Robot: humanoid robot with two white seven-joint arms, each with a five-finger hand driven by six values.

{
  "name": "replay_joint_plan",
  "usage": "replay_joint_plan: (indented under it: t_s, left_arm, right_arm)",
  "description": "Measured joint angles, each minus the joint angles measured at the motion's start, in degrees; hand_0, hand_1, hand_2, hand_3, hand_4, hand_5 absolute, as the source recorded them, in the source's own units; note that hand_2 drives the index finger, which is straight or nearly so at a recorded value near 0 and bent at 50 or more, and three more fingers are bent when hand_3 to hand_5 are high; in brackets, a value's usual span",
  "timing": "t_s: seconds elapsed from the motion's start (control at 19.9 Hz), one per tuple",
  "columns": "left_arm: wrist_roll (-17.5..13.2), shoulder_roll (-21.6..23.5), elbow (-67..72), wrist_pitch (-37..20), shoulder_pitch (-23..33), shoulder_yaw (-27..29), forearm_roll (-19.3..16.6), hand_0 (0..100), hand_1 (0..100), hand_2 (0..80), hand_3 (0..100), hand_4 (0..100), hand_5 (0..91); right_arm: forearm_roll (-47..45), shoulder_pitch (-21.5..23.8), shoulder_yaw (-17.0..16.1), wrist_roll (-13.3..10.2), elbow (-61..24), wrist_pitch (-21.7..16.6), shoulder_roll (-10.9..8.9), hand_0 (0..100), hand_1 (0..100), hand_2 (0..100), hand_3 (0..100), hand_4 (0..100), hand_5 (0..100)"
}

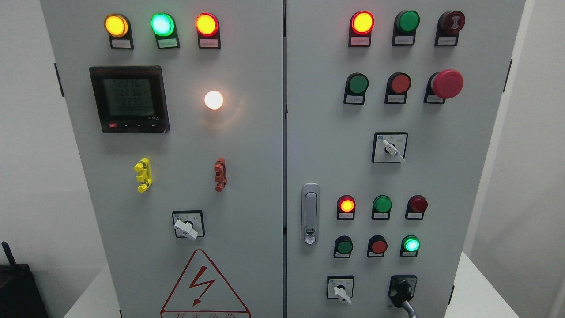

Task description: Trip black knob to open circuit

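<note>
**Black knob untouched at the lower right of the cabinet**

While the head view takes in the whole front of the grey control cabinet (247, 176), neither robot hand appears anywhere in it, so how far either is open, or whether it holds anything, cannot be told.

The black knob (402, 289) sits at the bottom of the right door, just right of a white-handled selector switch (340, 290) and below a lit green lamp (411, 244). Its handle points down and slightly to the right (the tip runs off the bottom edge of the picture). Nothing touches it.

Higher on the same door a red mushroom button (446, 83) stands at the right end of the second row, and another white-handled selector (390, 148) sits under it near the middle. A silver door latch (310, 214) lies upright along the door's left edge.

On the left door a digital meter (129, 99) shows lit figures, with a glowing white lamp (213, 100) to its right. Below them are a yellow clip (143, 175) and a red clip (220, 174), well apart, then a third white-handled switch (187, 225) above a red warning triangle (204, 285).
</note>
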Motion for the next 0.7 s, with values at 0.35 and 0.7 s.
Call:
replay_joint_plan:
  t_s: [0.35, 0.7]
  left_arm:
    - [0.0, 0.0, 0.0, 0.0, 0.0, 0.0, 0.0, 12, 39, 0.0, 0, 0, 0.0]
    - [0.0, 0.0, 0.0, 0.0, 0.0, 0.0, 0.0, 12, 39, 0.0, 0, 0, 0.0]
  right_arm:
    - [0.0, -0.1, 0.1, 0.0, 0.0, 0.1, 0.00, 0, 0, 4, 100, 100, 100]
    - [0.0, -0.1, 0.1, 0.0, 0.0, 0.1, 0.00, 0, 0, 4, 100, 100, 100]
